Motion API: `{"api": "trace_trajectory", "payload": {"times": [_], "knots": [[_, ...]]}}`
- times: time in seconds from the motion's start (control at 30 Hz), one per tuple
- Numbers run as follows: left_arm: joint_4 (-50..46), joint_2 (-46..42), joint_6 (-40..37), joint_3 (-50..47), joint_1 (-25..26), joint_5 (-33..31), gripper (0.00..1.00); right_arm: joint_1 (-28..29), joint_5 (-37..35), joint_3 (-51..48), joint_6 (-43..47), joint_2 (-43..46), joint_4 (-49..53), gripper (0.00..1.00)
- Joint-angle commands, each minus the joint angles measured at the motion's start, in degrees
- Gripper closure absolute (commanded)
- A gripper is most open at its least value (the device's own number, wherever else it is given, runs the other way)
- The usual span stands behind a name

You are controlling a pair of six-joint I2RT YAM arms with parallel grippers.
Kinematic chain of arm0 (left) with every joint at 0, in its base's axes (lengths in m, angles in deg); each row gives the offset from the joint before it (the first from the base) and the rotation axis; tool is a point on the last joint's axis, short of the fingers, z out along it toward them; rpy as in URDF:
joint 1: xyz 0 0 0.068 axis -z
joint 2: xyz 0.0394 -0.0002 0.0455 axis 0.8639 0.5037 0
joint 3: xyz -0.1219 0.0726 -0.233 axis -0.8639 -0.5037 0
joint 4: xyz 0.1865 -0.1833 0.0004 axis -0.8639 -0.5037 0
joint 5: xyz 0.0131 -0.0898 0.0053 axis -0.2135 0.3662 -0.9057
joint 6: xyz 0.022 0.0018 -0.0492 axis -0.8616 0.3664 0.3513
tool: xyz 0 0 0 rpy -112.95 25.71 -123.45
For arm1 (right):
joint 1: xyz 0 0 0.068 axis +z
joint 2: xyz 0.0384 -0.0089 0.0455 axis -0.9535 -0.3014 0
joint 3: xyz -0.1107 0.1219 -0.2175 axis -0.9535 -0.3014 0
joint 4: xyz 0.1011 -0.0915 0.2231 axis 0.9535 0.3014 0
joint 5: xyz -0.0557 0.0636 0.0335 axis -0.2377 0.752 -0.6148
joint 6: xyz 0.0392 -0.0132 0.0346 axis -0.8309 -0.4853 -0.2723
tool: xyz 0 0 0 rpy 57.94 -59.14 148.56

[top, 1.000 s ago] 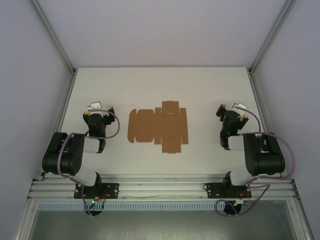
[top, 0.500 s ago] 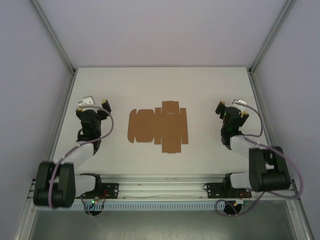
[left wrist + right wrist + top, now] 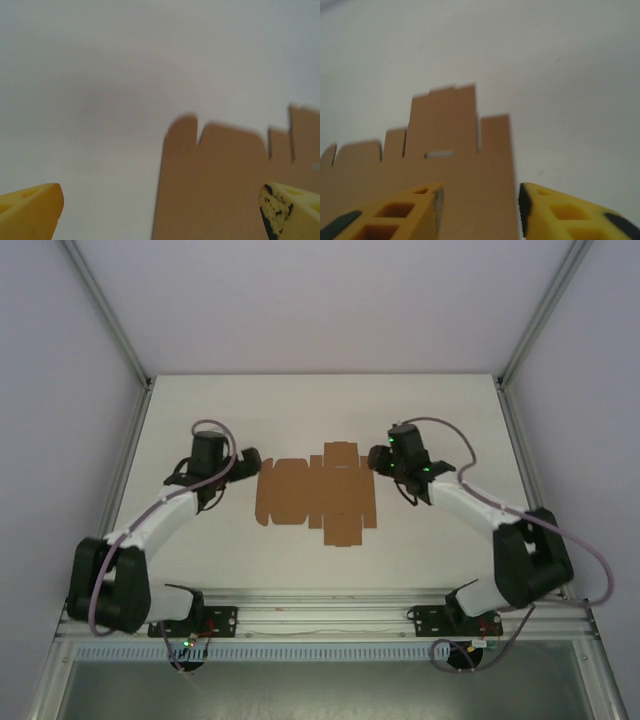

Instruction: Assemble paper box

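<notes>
Counting one paper box (image 3: 316, 493): a single flat brown sheet, lying on one table (image 3: 320, 405). Two grippers are flanking the sheet: left gripper (image 3: 247, 462) at its left end, right gripper (image 3: 378, 459) at its right end. Each is showing two yellow fingers (image 3: 30, 205), four total.

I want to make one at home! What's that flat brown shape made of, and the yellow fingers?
The flat brown shape looks like thin kraft cardboard: matte, cut tabs, lying flat. The yellow fingers look like moulded plastic, probably: smooth, with hollow cells.
</notes>
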Motion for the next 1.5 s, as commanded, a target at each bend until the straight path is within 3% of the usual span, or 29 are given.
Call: {"api": "trace_trajectory", "payload": {"times": [0.0, 0.2, 0.47, 0.83, 0.97, 1.3, 1.37, 1.47], "knots": [[-6.32, 3.15, 1.86, 1.88, 1.20, 4.11, 0.00, -0.22, 5.71, 3.86, -3.86, -5.88, 5.93, 0.65], [-3.65, 8.56, 1.89, 1.25, 1.30, 9.23, 0.00, -0.21, 8.53, 7.07, -4.89, -15.76, 6.61, 0.81], [0.51, 13.74, 1.05, 1.85, 1.30, 16.63, 0.00, -0.62, 3.94, 6.92, -5.99, -24.26, 10.98, 0.93], [14.76, 22.05, 4.90, 2.52, 1.38, 39.75, 0.12, -2.08, 7.33, 3.29, -5.17, -25.63, 6.68, 0.95], [27.00, 21.12, 11.12, 0.43, 1.33, 48.26, 0.18, -1.78, 6.08, 3.46, -3.19, -26.10, 7.38, 0.95], [34.97, 13.97, 17.14, -0.60, 1.63, 51.67, 0.39, -1.36, 4.38, 1.52, -2.53, -25.93, 5.95, 0.95], [30.95, 13.04, 14.53, 0.43, 2.04, 49.57, 0.41, -1.31, 4.08, 1.24, -2.53, -25.82, 5.57, 0.95], [14.69, 12.16, 5.24, 4.95, 4.04, 40.04, 0.47, -1.12, 3.75, 1.08, -2.38, -25.67, 5.29, 0.94]]}}
